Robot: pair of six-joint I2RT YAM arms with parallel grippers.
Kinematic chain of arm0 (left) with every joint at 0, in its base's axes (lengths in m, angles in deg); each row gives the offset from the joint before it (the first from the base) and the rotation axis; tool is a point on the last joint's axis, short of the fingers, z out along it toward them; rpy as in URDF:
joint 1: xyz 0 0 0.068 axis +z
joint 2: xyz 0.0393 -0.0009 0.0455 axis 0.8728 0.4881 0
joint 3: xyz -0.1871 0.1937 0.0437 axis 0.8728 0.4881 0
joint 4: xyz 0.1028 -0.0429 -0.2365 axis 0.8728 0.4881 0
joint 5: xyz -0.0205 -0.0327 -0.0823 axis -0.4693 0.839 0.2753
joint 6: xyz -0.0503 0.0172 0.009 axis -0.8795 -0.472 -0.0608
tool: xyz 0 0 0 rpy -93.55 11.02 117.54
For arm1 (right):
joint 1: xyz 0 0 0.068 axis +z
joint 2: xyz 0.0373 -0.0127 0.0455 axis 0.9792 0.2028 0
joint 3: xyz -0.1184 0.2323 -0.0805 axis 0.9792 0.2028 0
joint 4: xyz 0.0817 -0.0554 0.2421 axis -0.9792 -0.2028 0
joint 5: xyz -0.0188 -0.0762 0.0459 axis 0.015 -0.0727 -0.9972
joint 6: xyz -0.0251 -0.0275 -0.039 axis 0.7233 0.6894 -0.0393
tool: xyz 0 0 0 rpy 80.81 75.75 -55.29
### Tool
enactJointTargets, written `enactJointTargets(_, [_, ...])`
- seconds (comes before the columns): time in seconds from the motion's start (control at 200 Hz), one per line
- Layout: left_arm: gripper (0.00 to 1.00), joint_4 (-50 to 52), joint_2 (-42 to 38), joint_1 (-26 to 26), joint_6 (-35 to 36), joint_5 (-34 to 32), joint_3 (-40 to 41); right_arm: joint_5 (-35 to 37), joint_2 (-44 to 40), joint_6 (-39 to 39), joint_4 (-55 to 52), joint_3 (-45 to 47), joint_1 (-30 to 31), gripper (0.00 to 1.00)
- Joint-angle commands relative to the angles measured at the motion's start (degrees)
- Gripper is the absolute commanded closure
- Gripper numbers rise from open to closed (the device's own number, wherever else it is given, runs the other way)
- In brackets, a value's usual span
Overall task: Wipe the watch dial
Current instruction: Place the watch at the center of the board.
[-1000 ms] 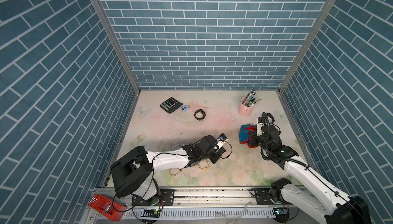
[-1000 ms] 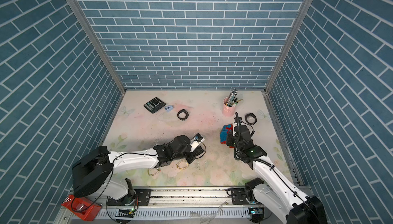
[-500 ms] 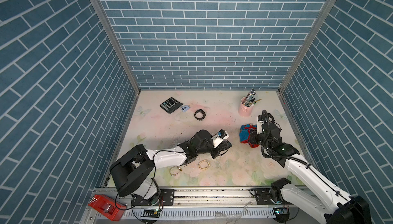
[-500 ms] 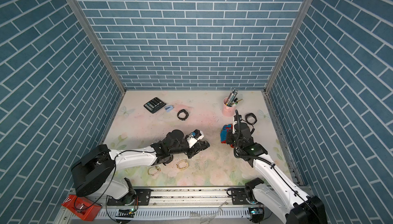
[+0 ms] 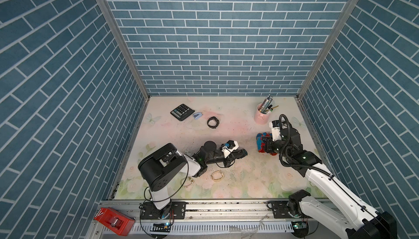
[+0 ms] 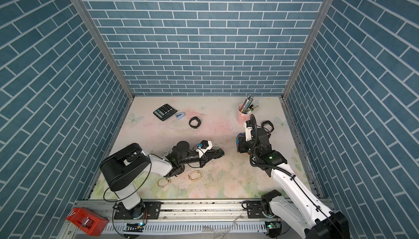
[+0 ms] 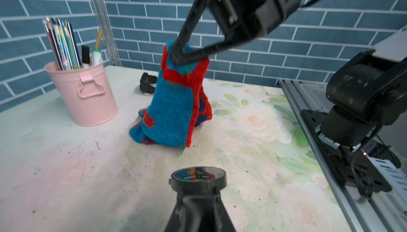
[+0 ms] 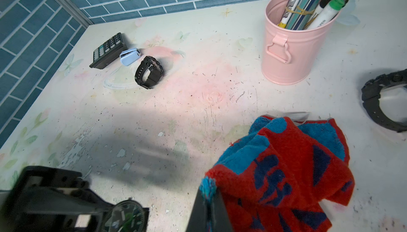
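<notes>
A watch (image 7: pixel 198 179) with a round black case sits at my left gripper's (image 7: pixel 198 195) tips, dial facing up; the jaws are shut on it just below the case. In both top views that gripper (image 5: pixel 240 152) (image 6: pixel 218 152) lies low over the table's middle, pointing right. My right gripper (image 8: pixel 209 200) is shut on a corner of a red and blue towel (image 8: pixel 286 164). The towel (image 7: pixel 174 109) hangs from it with its lower folds on the table, a short way beyond the watch. A top view shows the towel (image 5: pixel 260 140) right of the left gripper.
A pink bucket of pens (image 5: pixel 260 115) stands at the back right, with a black watch (image 6: pixel 267 125) beside it. A calculator (image 5: pixel 182 112), a small blue stapler (image 5: pixel 197 115) and another black watch (image 5: pixel 213 122) lie at the back. Two gold bracelets (image 5: pixel 217 176) (image 5: pixel 188 182) lie near the front.
My left gripper has turned in about the same place, still holding the watch. The right gripper has shifted slightly with the towel.
</notes>
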Motion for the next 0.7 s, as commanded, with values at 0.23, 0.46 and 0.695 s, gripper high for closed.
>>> enactJointTargets(0.23, [0.79, -7.70, 2.64, 1.05, 2.48, -2.65, 3.05, -5.22, 3.67, 2.11, -5.06, -2.78, -0.20, 1.00])
enactJointTargets(0.46, [0.78, -7.36, 1.28, 1.96, 1.68, -3.67, 4.13, -6.71, 5.95, 1.10, -2.35, -2.51, -0.20, 1.00])
enactJointTargets(0.695, [0.78, 8.78, -3.63, 1.97, 3.85, -13.60, 2.80, -4.37, 6.44, 0.65, -2.15, -2.56, -0.21, 1.00])
